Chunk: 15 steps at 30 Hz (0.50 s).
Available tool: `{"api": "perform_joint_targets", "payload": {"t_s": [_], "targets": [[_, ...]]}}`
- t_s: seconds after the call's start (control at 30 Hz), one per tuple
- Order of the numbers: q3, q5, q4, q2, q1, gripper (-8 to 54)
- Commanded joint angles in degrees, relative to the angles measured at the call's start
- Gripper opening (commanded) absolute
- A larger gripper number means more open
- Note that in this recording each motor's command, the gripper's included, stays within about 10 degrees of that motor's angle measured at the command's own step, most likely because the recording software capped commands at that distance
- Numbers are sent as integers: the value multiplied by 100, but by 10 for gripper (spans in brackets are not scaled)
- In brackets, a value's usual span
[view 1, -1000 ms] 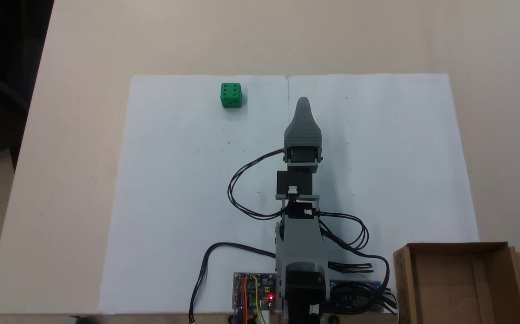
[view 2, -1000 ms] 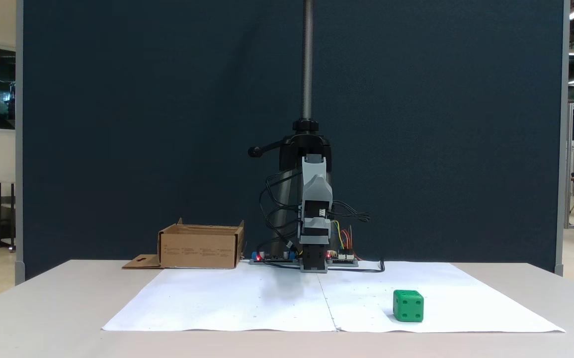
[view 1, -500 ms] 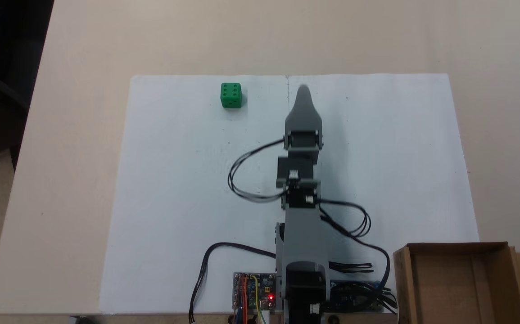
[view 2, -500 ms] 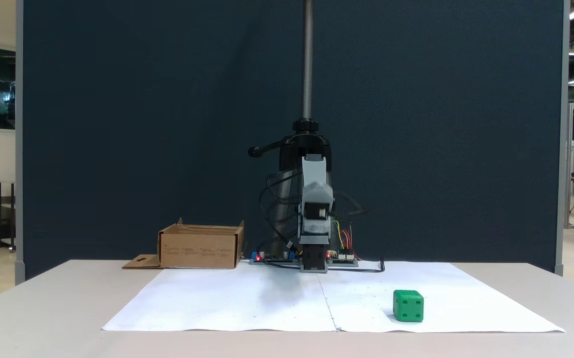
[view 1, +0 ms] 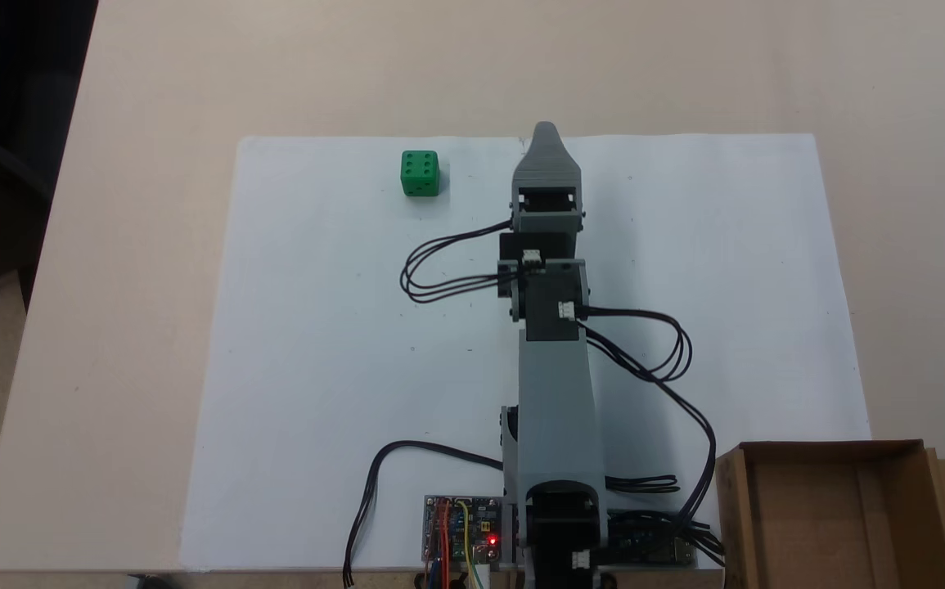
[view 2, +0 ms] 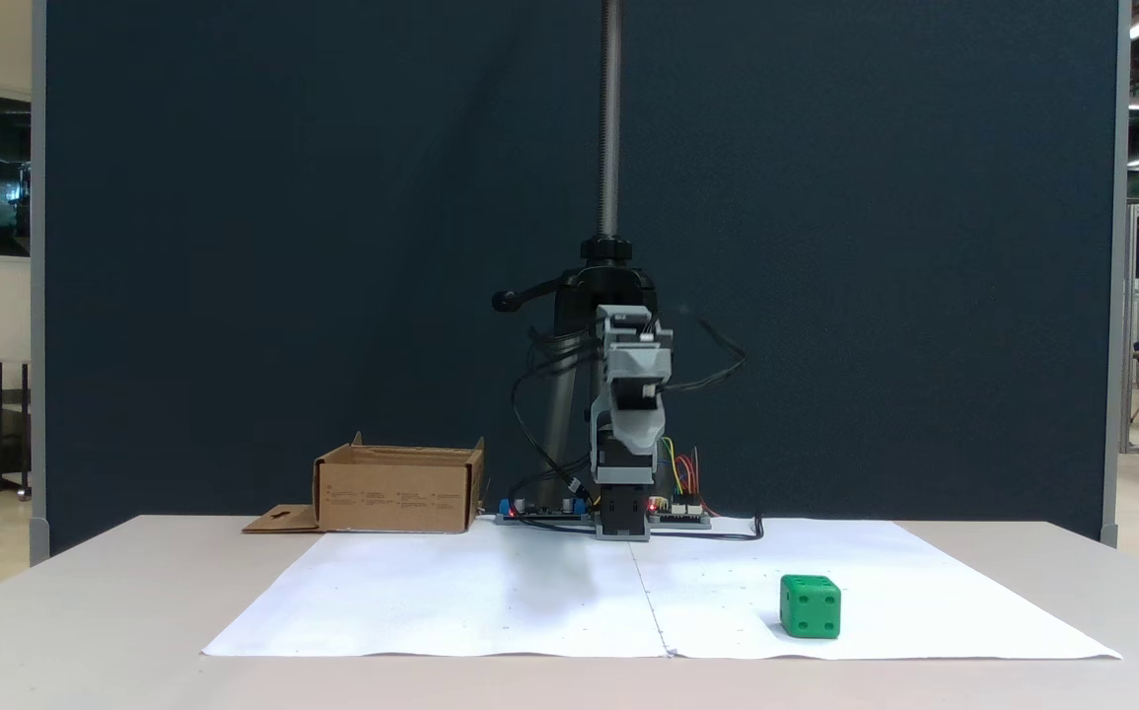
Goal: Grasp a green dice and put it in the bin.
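1. The dice (view 1: 420, 173) sits on the white paper (view 1: 317, 343), near the paper's far edge and left of the arm in the top-down fixed view; its upper face shows six pips
2. In the front fixed view the dice (view 2: 811, 606) rests near the paper's front edge, on the right, and nothing touches it
3. The bin (view 1: 836, 515) stands on the surface (view 1: 128, 245) at the lower right of the top-down view, just beside the paper's corner, its flap with the hanger hole turned outward to the right
4. In the front view the bin (view 2: 398, 487) is at the left, beside the arm's base
5. The arm (view 1: 554, 393) stretches along the paper's middle seam, raised above the sheet
6. The claw (view 1: 545, 135) reaches the paper's far edge, well apart from the dice; its jaws lie one over the other, so I cannot tell whether it is released or clenched
7. Circuit boards (view 1: 462, 540) with a red light lie by the base, and black cables (view 1: 439, 270) loop from the arm
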Motion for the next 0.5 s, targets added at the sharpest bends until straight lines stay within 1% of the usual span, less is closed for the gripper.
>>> {"api": "perform_joint_targets", "payload": {"t_s": [0.0,0.1,0.27,0.37,0.47], "targets": [[-624,475,921,-325,-360,433],[-1424,483,1861,-1292,-571,434],[-3259,501,3373,-3094,-703,436],[-4351,712,4278,-3929,-756,435],[-5273,1011,5096,-4526,-809,435]]}}
